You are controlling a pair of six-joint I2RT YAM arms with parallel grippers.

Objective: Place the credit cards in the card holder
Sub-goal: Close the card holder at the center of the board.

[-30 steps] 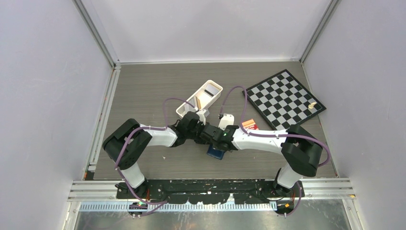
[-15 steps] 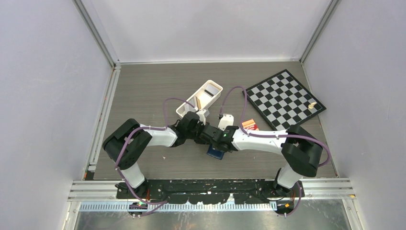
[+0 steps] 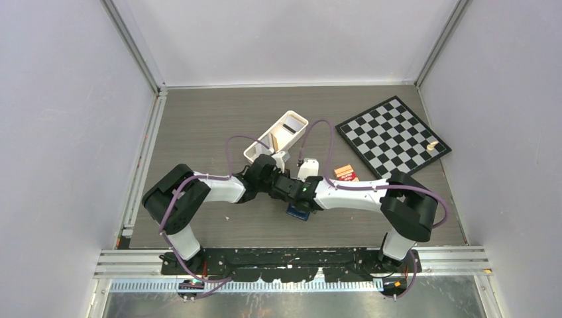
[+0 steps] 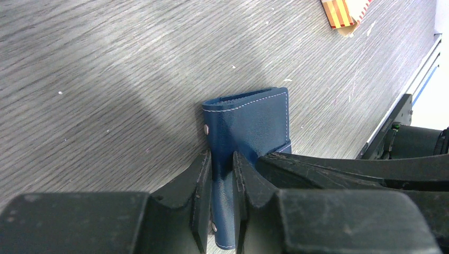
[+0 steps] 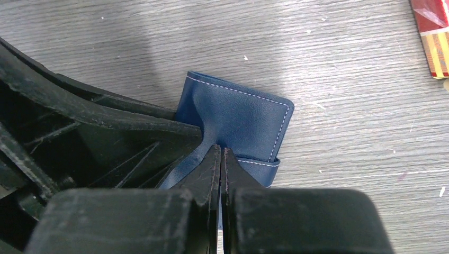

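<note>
Holder (image 3: 298,212): mid-counter, toward 6 o'clock. Your left gripper (image 4: 222,169) grips the holder by its side and right gripper (image 5: 219,156) is shut at the pocket's edge. Cards (image 3: 286,130): none loaded, as far as shows; apparently in tray (image 3: 262,151), 11 o'clock of holder.

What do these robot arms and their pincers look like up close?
The left arm and right arm have white links, bulky black joints and looping purple cables. The left gripper and right gripper are matt black plastic.
</note>
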